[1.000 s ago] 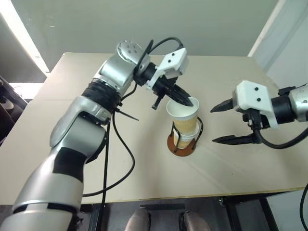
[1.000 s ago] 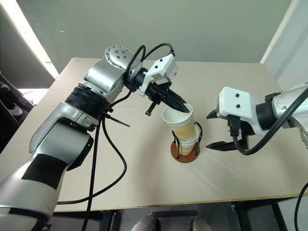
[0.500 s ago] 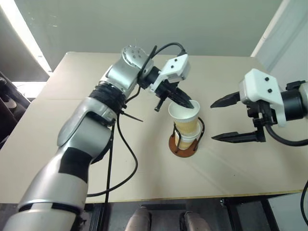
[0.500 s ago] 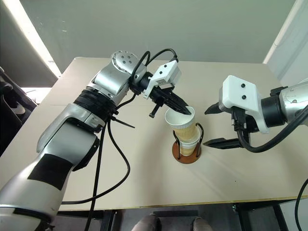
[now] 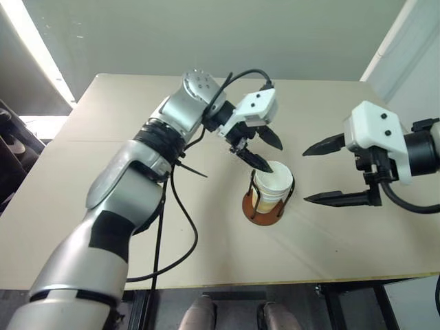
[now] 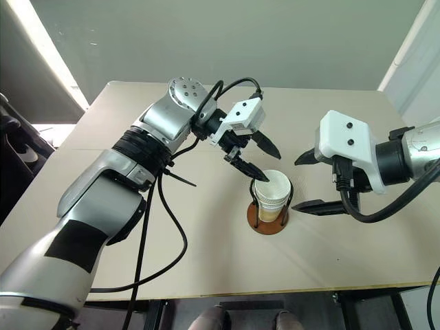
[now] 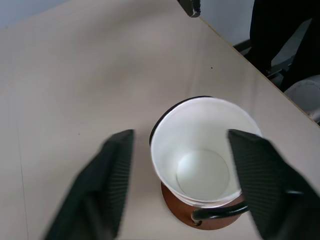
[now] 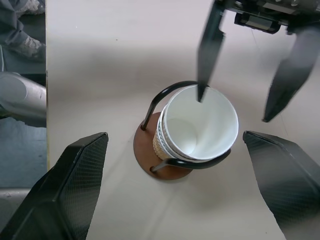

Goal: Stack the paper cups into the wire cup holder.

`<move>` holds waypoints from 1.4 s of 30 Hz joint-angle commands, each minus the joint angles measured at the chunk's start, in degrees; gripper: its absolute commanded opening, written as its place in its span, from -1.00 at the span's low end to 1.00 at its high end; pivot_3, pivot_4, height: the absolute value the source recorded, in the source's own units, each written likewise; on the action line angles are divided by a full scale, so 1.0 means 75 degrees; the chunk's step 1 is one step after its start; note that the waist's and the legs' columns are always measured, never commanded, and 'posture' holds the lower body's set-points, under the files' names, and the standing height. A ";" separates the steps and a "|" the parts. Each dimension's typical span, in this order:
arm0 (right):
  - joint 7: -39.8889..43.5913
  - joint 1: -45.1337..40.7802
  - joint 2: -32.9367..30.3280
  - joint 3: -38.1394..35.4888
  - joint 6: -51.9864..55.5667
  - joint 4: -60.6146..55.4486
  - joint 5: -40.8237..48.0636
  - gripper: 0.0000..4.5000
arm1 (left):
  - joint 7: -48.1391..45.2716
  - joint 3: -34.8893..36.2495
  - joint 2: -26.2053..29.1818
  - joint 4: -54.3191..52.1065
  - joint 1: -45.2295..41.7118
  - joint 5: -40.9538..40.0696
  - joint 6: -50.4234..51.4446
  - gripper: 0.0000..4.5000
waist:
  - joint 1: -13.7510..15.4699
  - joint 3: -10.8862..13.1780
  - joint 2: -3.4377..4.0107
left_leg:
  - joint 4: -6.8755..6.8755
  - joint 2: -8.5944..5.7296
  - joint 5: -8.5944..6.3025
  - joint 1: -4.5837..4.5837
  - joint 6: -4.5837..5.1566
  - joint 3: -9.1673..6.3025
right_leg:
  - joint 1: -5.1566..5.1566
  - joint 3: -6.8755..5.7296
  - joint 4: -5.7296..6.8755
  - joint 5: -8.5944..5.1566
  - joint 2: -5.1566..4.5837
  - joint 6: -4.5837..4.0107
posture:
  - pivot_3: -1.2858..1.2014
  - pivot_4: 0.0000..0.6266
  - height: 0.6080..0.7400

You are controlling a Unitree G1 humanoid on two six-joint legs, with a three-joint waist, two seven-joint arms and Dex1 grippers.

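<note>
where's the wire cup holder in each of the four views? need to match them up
Left eye view: wire cup holder right of centre, between the two claws.
Right eye view: a little right of centre, at mid-height, below the left claw.
Left wrist view: lower centre, base just above the frame edge.
Right wrist view: centre, brown base at lower left of the cups.
Shared landmark: the stacked paper cups standing in it, white inside.

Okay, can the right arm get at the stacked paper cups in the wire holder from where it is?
Probably yes. The right tool stands open beside the black wire holder, bare table between them. The open left tool hangs over the tan paper cups, so approaching from above looks crowded.
</note>
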 commanded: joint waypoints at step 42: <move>-0.2538 0.1413 0.3573 -0.0407 -0.1723 0.3906 -0.1345 1.00 | 0.7357 0.6966 0.1325 -0.6485 0.6553 -0.0897 0.4583 0.99 | -0.0149 -0.0019 0.0032 | 0.0063 -0.0002 0.0032 0.0082 -0.0010 0.0015 | 0.0054 -0.0031 0.0021 0.0077 0.0031 -0.0037 | 0.03 -0.52 1.00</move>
